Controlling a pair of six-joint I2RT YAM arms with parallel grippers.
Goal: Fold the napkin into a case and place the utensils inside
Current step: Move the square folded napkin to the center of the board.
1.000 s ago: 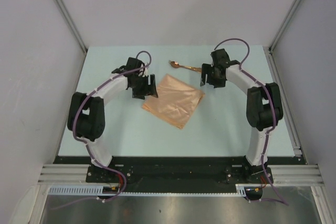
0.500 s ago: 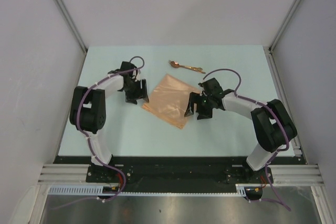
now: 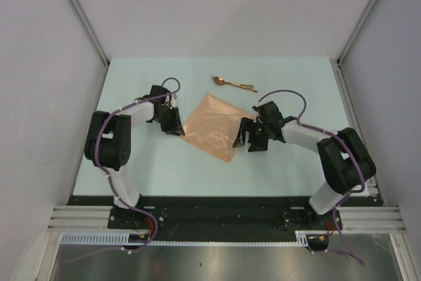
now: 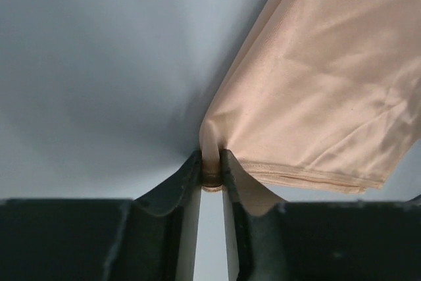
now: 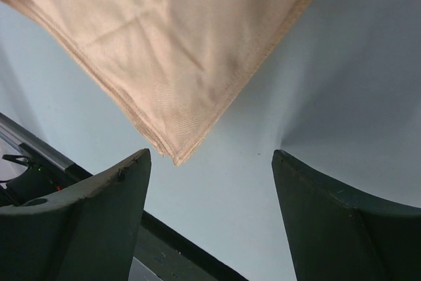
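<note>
The peach-orange napkin (image 3: 216, 124) lies folded in a diamond shape in the middle of the table. My left gripper (image 3: 177, 127) sits at its left corner, and in the left wrist view the gripper (image 4: 211, 170) is shut on that corner of the napkin (image 4: 316, 90). My right gripper (image 3: 243, 137) stands open at the napkin's right edge; the right wrist view shows the near corner of the napkin (image 5: 164, 51) just ahead of the wide-apart fingers (image 5: 112, 192). The copper utensils (image 3: 233, 83) lie beyond the napkin, apart from both grippers.
The pale blue table (image 3: 296, 166) ends in a black strip (image 3: 217, 201) near the arm bases. Grey walls and metal posts (image 3: 355, 24) enclose the back and sides.
The left gripper moved to the napkin's left corner and closed on it. The right arm swung from near the utensils down to the napkin's right edge, staying open.
</note>
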